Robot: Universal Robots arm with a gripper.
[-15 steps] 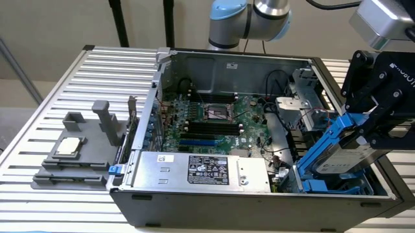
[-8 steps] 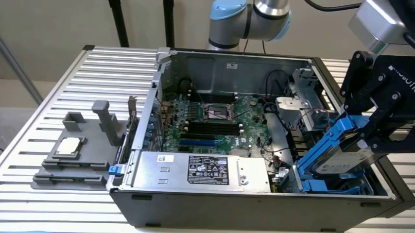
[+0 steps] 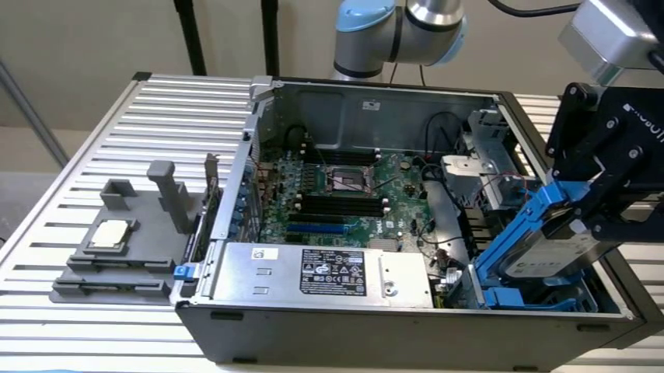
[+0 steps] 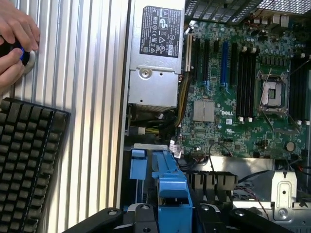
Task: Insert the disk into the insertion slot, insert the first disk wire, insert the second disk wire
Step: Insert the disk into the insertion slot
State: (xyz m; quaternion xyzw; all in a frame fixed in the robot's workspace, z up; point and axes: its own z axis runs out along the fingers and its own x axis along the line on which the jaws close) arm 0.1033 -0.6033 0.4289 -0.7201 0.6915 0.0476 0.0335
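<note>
Disk [image 3: 568, 250], tilted and pinched by the gripper [image 3: 607, 221], meets the insertion slot [image 3: 515, 298] at its lower edge, close beside the case wall [image 3: 633, 299].

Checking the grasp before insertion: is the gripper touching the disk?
Touching. In the wrist view the gripper fingers press both sides of the disk at its blue frame; the exterior view shows it held tilted.

There it is, "DELL" in white on the green motherboard [image 4: 238, 97]. Black label [image 4: 161, 31] on the power supply [image 4: 153, 90]: marks only, print unreadable. White letters on the pincer [image 3: 589, 221], cut off.
</note>
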